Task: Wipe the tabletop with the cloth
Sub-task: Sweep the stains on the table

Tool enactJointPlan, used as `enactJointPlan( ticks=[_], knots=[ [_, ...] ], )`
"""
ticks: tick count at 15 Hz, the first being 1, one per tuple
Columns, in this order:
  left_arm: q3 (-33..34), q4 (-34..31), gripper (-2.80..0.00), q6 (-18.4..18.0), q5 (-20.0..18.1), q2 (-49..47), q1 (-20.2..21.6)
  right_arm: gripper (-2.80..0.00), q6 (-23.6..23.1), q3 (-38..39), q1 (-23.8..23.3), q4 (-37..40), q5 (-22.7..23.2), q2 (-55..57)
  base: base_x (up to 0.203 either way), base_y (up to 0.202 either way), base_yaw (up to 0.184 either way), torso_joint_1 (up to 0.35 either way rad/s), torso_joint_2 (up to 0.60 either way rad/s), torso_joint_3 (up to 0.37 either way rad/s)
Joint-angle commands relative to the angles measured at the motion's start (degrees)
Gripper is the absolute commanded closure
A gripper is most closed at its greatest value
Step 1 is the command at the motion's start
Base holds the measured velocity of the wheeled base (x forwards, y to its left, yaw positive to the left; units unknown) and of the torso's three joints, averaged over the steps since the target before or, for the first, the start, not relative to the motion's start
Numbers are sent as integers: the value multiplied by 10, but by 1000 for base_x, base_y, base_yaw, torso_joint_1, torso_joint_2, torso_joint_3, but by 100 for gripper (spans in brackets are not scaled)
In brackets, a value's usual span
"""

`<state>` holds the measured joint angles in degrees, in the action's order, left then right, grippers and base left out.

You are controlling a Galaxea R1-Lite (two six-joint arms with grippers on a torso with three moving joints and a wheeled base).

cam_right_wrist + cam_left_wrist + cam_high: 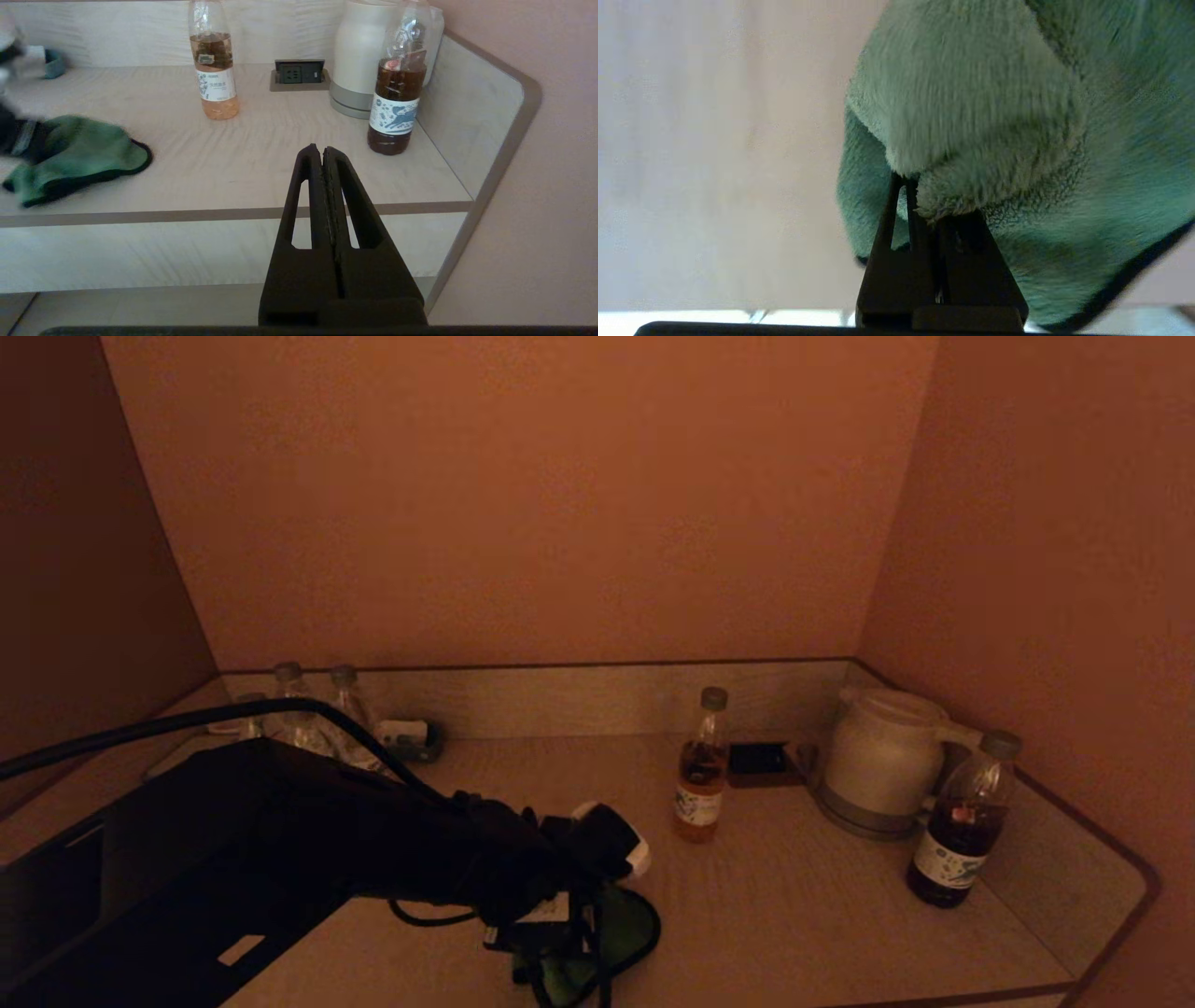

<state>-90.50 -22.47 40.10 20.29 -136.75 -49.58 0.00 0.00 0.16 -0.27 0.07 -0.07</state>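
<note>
A green fleecy cloth (616,933) with a dark edge lies on the light wooden tabletop (794,915) near its front edge, left of centre. It also shows in the left wrist view (994,130) and in the right wrist view (74,156). My left gripper (565,961) points down onto the cloth, and in the left wrist view my left gripper (915,184) is shut on a fold of it. My right gripper (322,151) is shut and empty, held off the table's front edge, out of the head view.
A bottle of amber drink (702,767) stands mid-table. A dark drink bottle (962,821) and a white kettle (882,761) stand at the right. A socket plate (758,761) is set in the top. Clear bottles (299,709) stand back left. Walls close three sides.
</note>
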Motion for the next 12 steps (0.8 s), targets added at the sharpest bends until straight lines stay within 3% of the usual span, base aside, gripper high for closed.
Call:
enactJointPlan(
  ticks=[1,6,8,10,12],
  knots=[
    [-42,3,0,-5,5,-27,-3,0,0,0,0,0,0,1,0,0,0,0,0,0],
    [-208,3,0,-40,6,-125,24,0,0,0,0,0,0,1,0,0,0,0,0,0],
    [-216,12,0,-55,7,-134,33,0,0,0,0,0,0,1,0,0,0,0,0,0],
    [-216,75,0,-89,9,-156,67,0,0,0,0,0,0,1,0,0,0,0,0,0],
    [-215,76,0,-92,11,-157,99,0,0,0,0,0,0,1,0,0,0,0,0,0]
  ],
)
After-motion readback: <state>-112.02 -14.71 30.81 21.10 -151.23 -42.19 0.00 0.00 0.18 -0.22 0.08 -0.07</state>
